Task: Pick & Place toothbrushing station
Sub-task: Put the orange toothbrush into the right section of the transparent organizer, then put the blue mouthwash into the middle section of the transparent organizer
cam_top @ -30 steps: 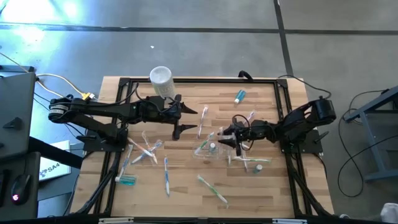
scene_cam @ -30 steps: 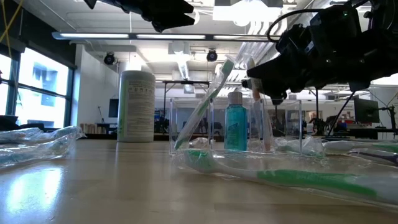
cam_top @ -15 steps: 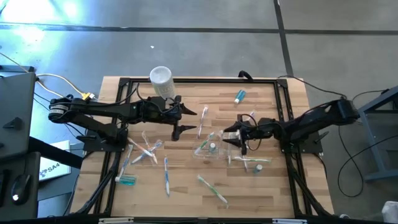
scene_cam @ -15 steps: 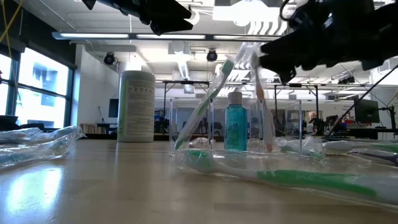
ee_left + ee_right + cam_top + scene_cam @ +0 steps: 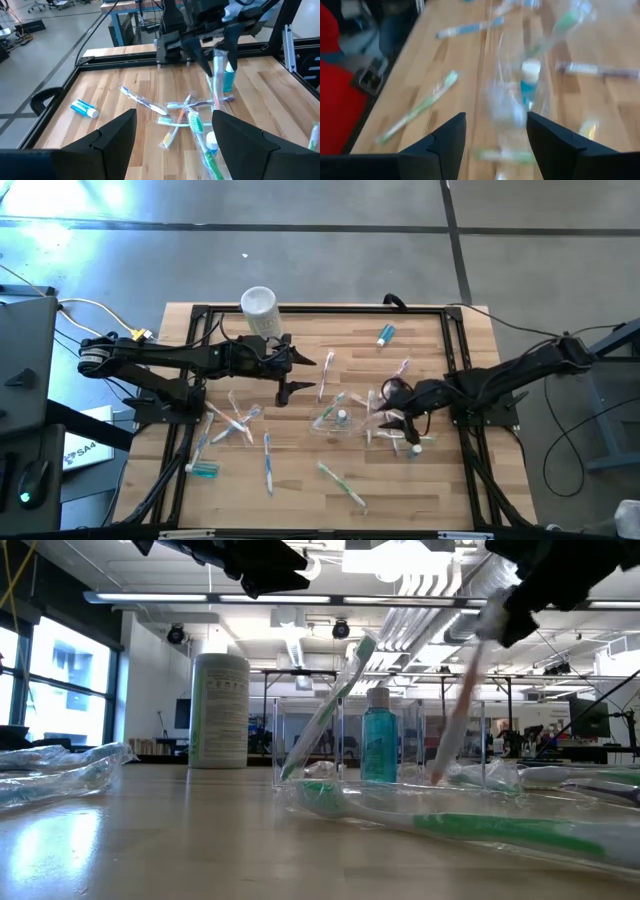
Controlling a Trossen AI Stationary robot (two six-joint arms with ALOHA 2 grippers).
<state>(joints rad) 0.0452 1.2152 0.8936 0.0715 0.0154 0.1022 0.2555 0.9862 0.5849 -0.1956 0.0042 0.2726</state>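
The left gripper (image 5: 300,373) hangs open over the table (image 5: 430,480) at 10 o'clock, just beside the white cylinder (image 5: 258,304). At centre the cup (image 5: 335,418) stands upright holding a green brush (image 5: 330,705) leaning toward 1 o'clock and a teal tube (image 5: 379,748) upright. A pink brush (image 5: 455,725) stands tilted beside it, long axis near vertical. The right gripper (image 5: 392,416) sits at the cup's 3 o'clock; whether it grips I cannot tell. Loose brushes (image 5: 343,485) lie around.
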